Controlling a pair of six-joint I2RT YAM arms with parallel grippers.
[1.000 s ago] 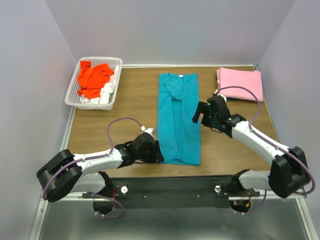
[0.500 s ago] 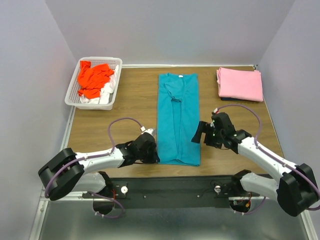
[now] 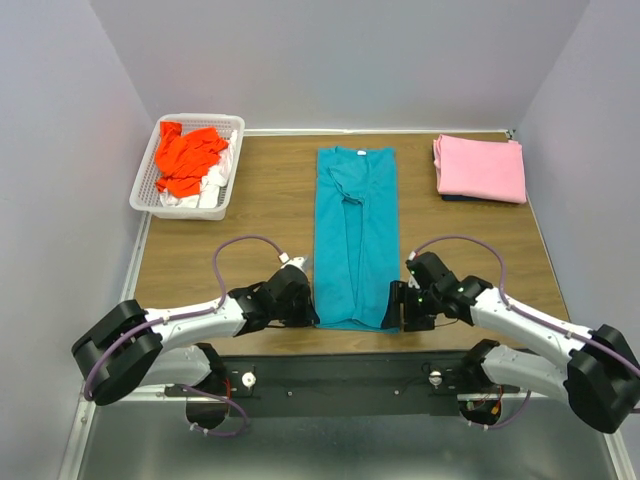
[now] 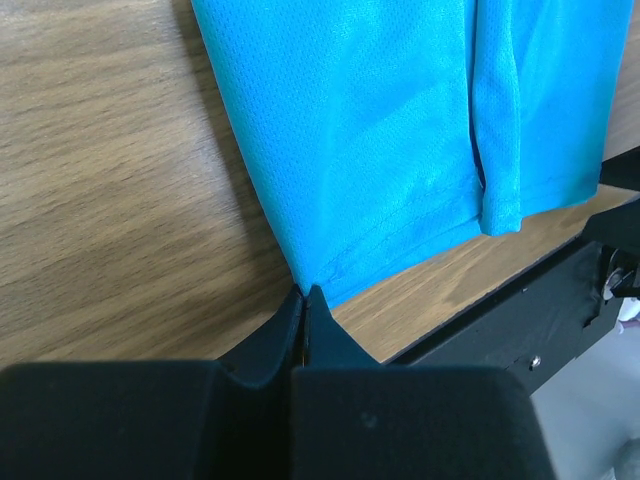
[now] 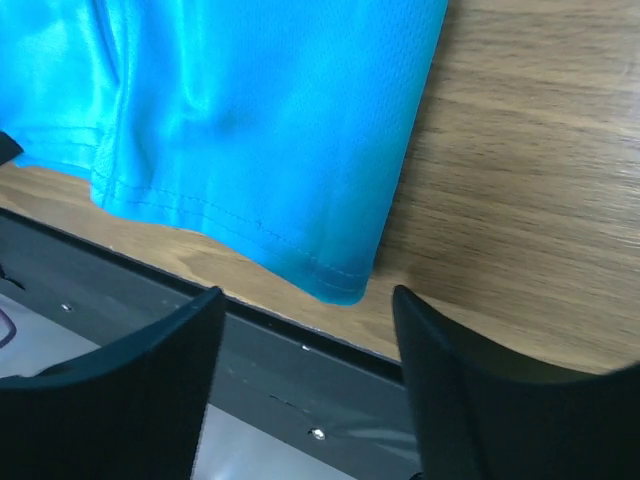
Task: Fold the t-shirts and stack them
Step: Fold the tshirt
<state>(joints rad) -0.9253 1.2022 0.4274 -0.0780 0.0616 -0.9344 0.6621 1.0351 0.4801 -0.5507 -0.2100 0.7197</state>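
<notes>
A teal t-shirt (image 3: 355, 230), folded into a long strip, lies down the middle of the table. My left gripper (image 3: 312, 308) is shut, its tips pinching the strip's near left hem corner (image 4: 305, 292); the teal cloth (image 4: 370, 130) spreads away from the tips. My right gripper (image 3: 395, 305) is open at the near right corner, one finger on each side of the hem corner (image 5: 306, 291), not touching the teal cloth (image 5: 250, 120). A folded pink t-shirt (image 3: 480, 168) rests at the far right. An orange-red t-shirt (image 3: 188, 155) and a white one (image 3: 205, 192) lie crumpled in the basket.
The white lattice basket (image 3: 200, 118) stands at the far left corner of the table. The table's near edge and the black mounting rail (image 5: 300, 390) run just below both grippers. A dark edge (image 3: 455, 197) shows under the pink shirt.
My right arm has swung from beside the shirt's middle down to its near right corner, jaws narrowing. My left gripper has shut on the near left corner.
</notes>
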